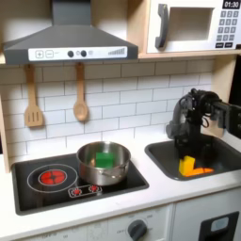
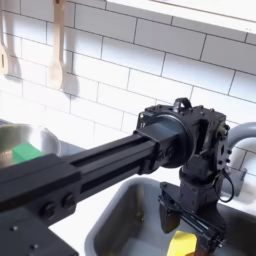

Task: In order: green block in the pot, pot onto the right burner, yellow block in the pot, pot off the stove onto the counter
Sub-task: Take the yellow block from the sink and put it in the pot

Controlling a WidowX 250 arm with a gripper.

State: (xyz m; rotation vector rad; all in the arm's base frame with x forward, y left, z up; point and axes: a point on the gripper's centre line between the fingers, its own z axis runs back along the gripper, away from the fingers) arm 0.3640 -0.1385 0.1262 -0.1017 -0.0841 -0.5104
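Note:
The silver pot sits on the black stove, over its burner on the first exterior view's right, with the green block inside. Pot and green block also appear at the second exterior view's left edge. In the dark sink lies the yellow block, beside a flatter orange piece. My gripper hangs over the sink, pointing down. In the second exterior view the gripper is open, its fingers straddling the yellow block from just above.
The pale counter surrounds stove and sink. Two wooden utensils hang on the tiled wall under the range hood. A microwave sits above the sink. My arm reaches across over the sink.

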